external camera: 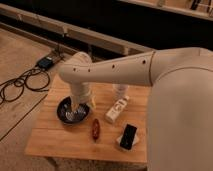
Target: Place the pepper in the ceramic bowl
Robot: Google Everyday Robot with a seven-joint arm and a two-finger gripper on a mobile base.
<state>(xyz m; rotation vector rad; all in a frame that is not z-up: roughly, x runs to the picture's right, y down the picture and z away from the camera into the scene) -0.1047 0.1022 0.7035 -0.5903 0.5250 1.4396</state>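
Observation:
The pepper (pixel 95 129) is small, dark red-brown and glossy. It lies on the wooden table (pixel 55 140) just right of the ceramic bowl and nothing holds it. The ceramic bowl (pixel 62 110) is round and dark, with a shiny streaked inside, and sits at the table's left. My gripper (pixel 79 106) hangs down from the white arm (pixel 110 70) over the bowl's right half, up and to the left of the pepper. The arm hides part of the bowl's far rim.
A white rectangular box (pixel 116 110) lies right of the bowl. A black flat slab (pixel 129 136) rests on something white near the front right. A white container (pixel 120 91) stands behind the box. Cables (pixel 20 82) and a blue device (pixel 46 62) lie on the floor to the left.

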